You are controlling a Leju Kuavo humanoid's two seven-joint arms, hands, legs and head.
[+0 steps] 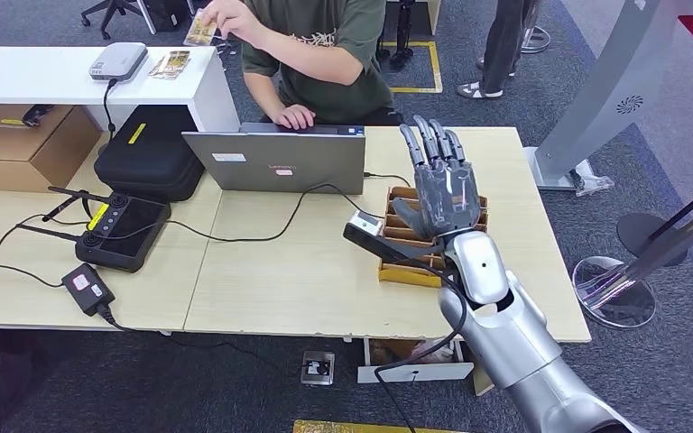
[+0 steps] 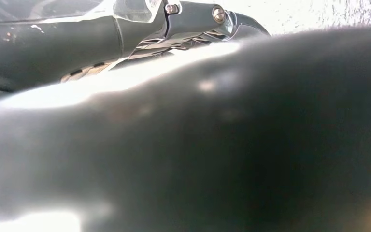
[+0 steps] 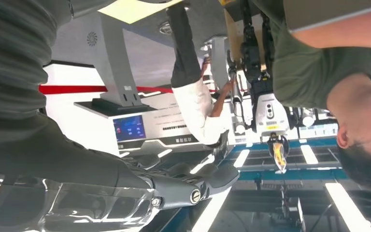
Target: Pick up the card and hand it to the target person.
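My right hand [image 1: 442, 194] is raised over the table's right side, palm away from me, fingers straight and spread, holding nothing. It hovers above a wooden tray divided into slots. A person in a green shirt [image 1: 325, 54] sits behind the laptop and holds a yellowish card [image 1: 201, 30] up at the far left, well away from my hand. The right wrist view shows my right hand's fingers [image 3: 188, 191] extended, with the person [image 3: 319, 63] beyond them. In the left wrist view, part of my left hand [image 2: 193, 19] shows above a dark blur; its pose is unclear.
A grey laptop [image 1: 280, 161] stands open mid-table with cables trailing. A black case [image 1: 149, 153], a controller with antennas [image 1: 122, 230] and a small black adapter [image 1: 87, 287] lie left. More cards [image 1: 170, 63] and a grey device [image 1: 117, 60] rest on the white counter [image 1: 36, 77].
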